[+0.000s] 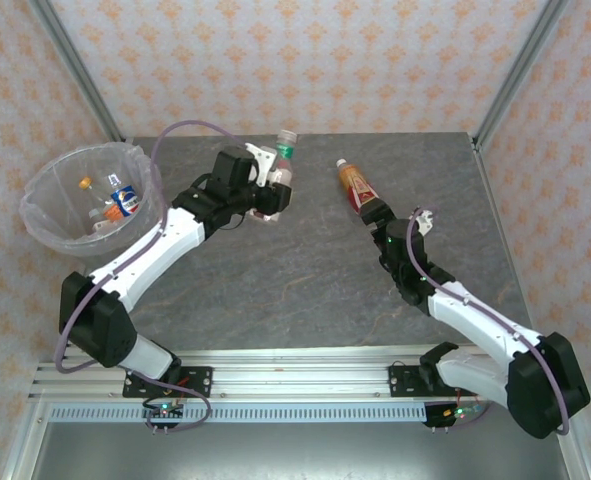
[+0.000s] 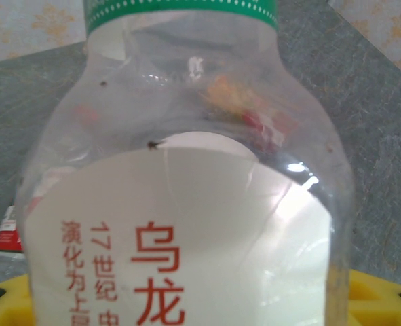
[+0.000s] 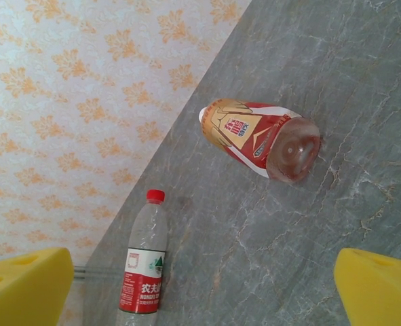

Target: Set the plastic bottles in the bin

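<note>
My left gripper (image 1: 278,182) is shut on a clear bottle (image 1: 284,165) with a green cap and a white label printed in red. It holds the bottle above the table's back middle, and the same green-capped bottle (image 2: 186,204) looms close in the left wrist view. The bin (image 1: 37,212), round and lined with a clear bag, stands at far left with a blue-labelled bottle (image 1: 124,199) and an orange-capped one (image 1: 90,186) inside. A red-and-orange-labelled bottle (image 1: 353,185) lies on the table just beyond my open right gripper (image 1: 375,212). In the right wrist view this labelled bottle (image 3: 261,139) points its base at the camera, ahead of the open gripper (image 3: 203,292).
A clear bottle with a red cap and a red-and-white label (image 3: 142,265) lies on the grey marble-patterned table (image 1: 305,270) beside the patterned back wall. Metal frame posts (image 1: 510,70) rise at the back corners. The bin sits off the table's left edge.
</note>
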Controlling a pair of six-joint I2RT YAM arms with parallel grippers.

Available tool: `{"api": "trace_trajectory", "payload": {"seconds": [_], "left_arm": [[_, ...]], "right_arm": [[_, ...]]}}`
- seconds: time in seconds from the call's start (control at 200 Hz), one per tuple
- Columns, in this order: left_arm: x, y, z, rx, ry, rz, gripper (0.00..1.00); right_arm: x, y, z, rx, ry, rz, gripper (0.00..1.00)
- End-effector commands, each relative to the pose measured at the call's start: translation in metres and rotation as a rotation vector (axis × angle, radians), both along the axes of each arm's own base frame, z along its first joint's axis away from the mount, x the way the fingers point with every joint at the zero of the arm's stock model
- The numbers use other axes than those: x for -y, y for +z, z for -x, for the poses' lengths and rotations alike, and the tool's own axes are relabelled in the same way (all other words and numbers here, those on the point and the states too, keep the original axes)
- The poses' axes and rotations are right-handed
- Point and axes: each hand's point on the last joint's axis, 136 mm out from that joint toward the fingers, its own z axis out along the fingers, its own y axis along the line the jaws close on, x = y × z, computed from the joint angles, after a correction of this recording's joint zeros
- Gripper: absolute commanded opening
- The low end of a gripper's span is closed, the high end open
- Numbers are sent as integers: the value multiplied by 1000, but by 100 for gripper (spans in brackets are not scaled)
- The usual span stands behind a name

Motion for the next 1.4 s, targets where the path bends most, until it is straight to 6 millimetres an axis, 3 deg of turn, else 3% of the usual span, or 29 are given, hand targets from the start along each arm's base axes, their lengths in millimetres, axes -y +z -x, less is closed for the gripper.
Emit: {"api": "trace_trajectory", "payload": {"seconds": [0.0,0.405,0.726,0.956,1.086,1.196,1.266,1.396], "left_arm": [[-20,34,5,69,42,-20,29],[-93,109,0,261,303,-132,30],[-171,159,0,412,636,-297,31],[-227,167,10,441,855,-385,31],[-258,170,21,462,978,-437,31],[-312,176,43,441,1245,-543,32],[-345,172,54,406,1354,-524,32],[-382,160,67,393,1465,-482,32]], "right_arm": [[0,3,-4,7,-1,16,99],[-20,3,-11,-29,105,59,99],[-27,1,-16,-41,127,67,99],[-30,7,-19,-33,136,60,99],[-31,-2,-22,-57,135,64,99],[-34,-1,-24,-59,141,61,99],[-35,-1,-24,-64,147,62,99],[-35,0,-25,-69,149,67,99]]}}
